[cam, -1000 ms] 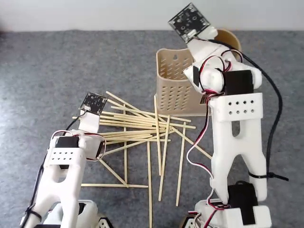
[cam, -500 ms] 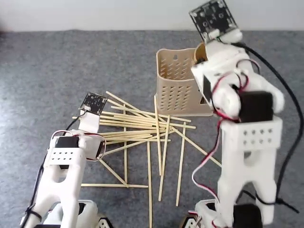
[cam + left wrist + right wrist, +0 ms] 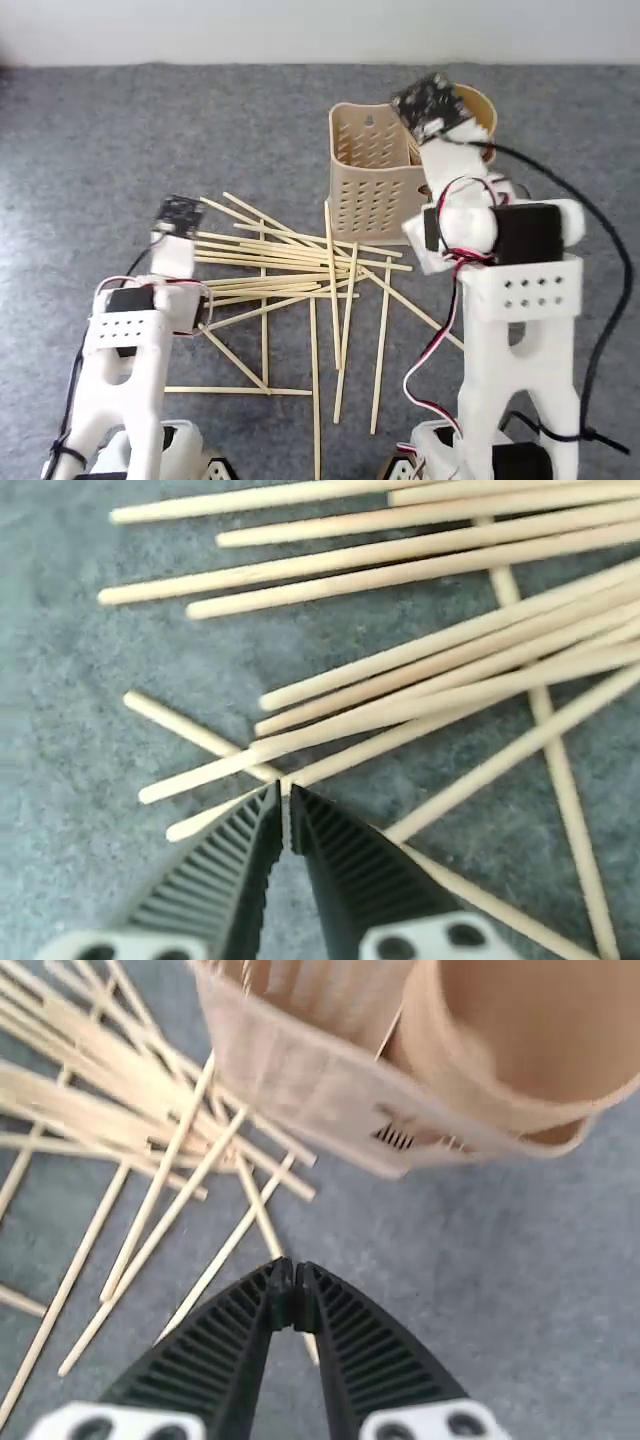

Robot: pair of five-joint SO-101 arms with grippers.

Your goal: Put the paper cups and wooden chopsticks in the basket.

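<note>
Grey, carpet-textured desk (image 3: 120, 130) carried everything. Right arm (image 3: 515, 330), white with black servos, stood on the right side of the high view, and its wrist sat over the basket's right edge. Left arm (image 3: 125, 350), smaller in the high view, stood at the lower left with its wrist over the left end of the stick pile.

Beige perforated basket (image 3: 375, 190) stood upright toward the far middle of the desk; the right wrist view caught its slotted wall (image 3: 300, 1070).

Wooden chopsticks (image 3: 290, 270) lay loose on the desk in front of and left of the basket. Most ran roughly side to side in a crossed heap, and a few lay lengthwise toward the arms' bases. One or two (image 3: 420, 680) touched the basket's front base. They (image 3: 130, 1120) were also seen from the left wrist and the right wrist.

Brown paper cup (image 3: 483, 103) was at the basket's far right corner, mouth up, touching the wall (image 3: 500, 1040). Couldn't tell if it was inside or just behind.

Left end effector (image 3: 287, 790) had its jaws pressed together, gripping nothing, tips just at the near ends of several chopsticks. Right end effector (image 3: 290, 1285) was likewise closed and empty, over a chopstick on the desk in front of the basket.
</note>
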